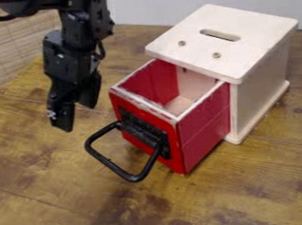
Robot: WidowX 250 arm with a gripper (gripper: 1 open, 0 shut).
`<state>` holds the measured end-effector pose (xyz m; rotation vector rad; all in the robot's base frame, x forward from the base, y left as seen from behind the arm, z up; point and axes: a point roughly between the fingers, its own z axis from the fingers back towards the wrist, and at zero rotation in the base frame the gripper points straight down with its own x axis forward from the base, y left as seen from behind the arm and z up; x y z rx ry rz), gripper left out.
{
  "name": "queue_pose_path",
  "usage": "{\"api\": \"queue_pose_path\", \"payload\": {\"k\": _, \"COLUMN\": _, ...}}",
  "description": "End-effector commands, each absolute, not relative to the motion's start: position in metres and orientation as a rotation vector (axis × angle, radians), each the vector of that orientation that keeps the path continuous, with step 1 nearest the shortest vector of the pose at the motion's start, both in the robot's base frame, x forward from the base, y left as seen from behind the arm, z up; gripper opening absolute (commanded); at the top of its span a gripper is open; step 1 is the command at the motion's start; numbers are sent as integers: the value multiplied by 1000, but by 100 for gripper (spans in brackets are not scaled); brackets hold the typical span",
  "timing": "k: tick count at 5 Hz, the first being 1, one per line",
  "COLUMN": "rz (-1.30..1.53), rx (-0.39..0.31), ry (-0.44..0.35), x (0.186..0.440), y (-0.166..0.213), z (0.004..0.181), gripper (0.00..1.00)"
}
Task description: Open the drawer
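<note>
The red drawer (pixel 169 115) sticks partway out of the cream-white cabinet (pixel 240 62), toward the near left, so its pale wooden inside shows. A black plate sits on its front, and a big black loop handle (pixel 123 151) hangs out from it, low over the wooden table (pixel 44 196). The black claw (pixel 64 113) hangs just to the left of the drawer, a bit above the handle, pointing down. Its jaws are apart and hold nothing. It does not touch the drawer or the handle. A woven mat (pixel 13 47) lies at the far left. The cabinet has a slot on top.
</note>
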<state>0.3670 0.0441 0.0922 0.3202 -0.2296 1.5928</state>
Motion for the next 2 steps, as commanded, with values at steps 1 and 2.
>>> {"api": "queue_pose_path", "payload": {"k": 1, "rz": 1595, "rx": 250, "ry": -275, "x": 379, "y": 39, "z": 110, "gripper": 100}}
{"api": "queue_pose_path", "payload": {"k": 2, "rz": 1598, "rx": 243, "ry": -273, "x": 379, "y": 40, "z": 107, "gripper": 100}}
